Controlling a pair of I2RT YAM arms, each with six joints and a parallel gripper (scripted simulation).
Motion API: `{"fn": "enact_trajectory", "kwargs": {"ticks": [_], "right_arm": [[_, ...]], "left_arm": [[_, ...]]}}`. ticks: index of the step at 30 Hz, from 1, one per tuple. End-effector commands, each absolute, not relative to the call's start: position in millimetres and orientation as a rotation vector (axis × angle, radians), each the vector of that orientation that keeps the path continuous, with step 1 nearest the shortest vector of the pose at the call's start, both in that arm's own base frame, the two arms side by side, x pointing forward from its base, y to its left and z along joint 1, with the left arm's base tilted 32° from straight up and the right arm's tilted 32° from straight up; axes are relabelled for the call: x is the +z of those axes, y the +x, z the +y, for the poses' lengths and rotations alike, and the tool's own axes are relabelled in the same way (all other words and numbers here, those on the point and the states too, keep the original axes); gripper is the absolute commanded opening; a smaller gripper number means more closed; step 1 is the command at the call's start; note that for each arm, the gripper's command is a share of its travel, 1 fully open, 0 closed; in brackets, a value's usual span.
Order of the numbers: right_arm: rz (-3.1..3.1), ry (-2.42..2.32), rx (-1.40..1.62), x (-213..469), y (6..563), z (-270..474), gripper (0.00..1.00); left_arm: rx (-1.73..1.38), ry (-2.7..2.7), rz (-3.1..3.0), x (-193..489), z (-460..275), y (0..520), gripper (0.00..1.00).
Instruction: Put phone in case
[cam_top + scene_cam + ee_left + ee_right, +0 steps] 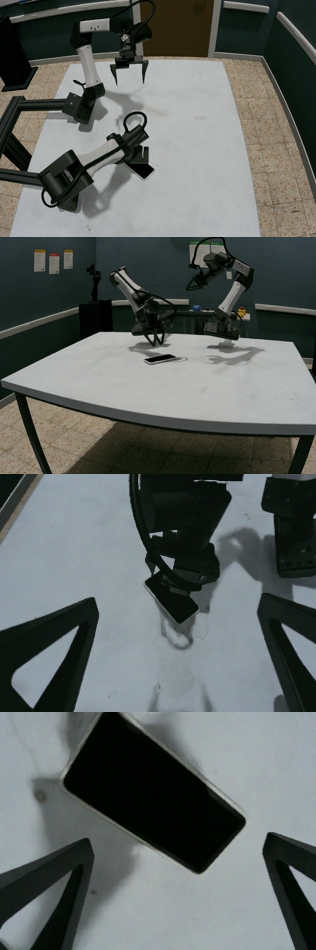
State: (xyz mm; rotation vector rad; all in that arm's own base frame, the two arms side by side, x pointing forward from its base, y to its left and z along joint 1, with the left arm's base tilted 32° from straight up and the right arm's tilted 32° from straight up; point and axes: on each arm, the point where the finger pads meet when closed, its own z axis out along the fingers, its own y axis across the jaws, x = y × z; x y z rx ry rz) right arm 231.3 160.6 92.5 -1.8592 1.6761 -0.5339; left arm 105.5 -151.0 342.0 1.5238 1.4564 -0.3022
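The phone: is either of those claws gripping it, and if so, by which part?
Neither holds it; both grippers are open, and the phone lies on the table.

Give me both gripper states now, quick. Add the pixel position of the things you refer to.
Left gripper (130, 84) (178, 601): open, holding nothing.
Right gripper (157, 345) (179, 841): open, holding nothing; the phone (160, 358) (172, 600) (150, 792) lies on the table (199, 153) (114, 379).

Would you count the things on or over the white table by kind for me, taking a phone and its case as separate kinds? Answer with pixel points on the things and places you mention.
Phone (145, 171) (160, 358) (172, 598) (152, 792): 1
Case (136, 174) (152, 363) (101, 813): 1
Robot arms: 2
Total: 4
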Motion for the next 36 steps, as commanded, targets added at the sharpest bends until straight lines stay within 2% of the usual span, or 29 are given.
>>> {"fn": "enact_trajectory", "kwargs": {"ticks": [1, 10, 19, 36], "right_arm": [[1.780, -1.502, -0.447, 110.0, 229.7, 167.4, 1.00], [1.895, -0.988, -0.301, 124.6, 218.6, 159.6, 1.00], [1.902, -0.755, -0.207, 133.3, 208.7, 161.1, 1.00], [1.899, -0.784, -0.194, 130.0, 202.4, 165.3, 1.00]], "left_arm": [[-0.305, 1.532, 1.469, 337.4, -150.2, 104.7, 1.00], [-0.305, 1.532, 1.469, 337.4, -150.2, 104.7, 1.00], [-0.305, 1.532, 1.469, 337.4, -150.2, 104.7, 1.00], [-0.305, 1.532, 1.469, 337.4, -150.2, 104.7, 1.00]]}}
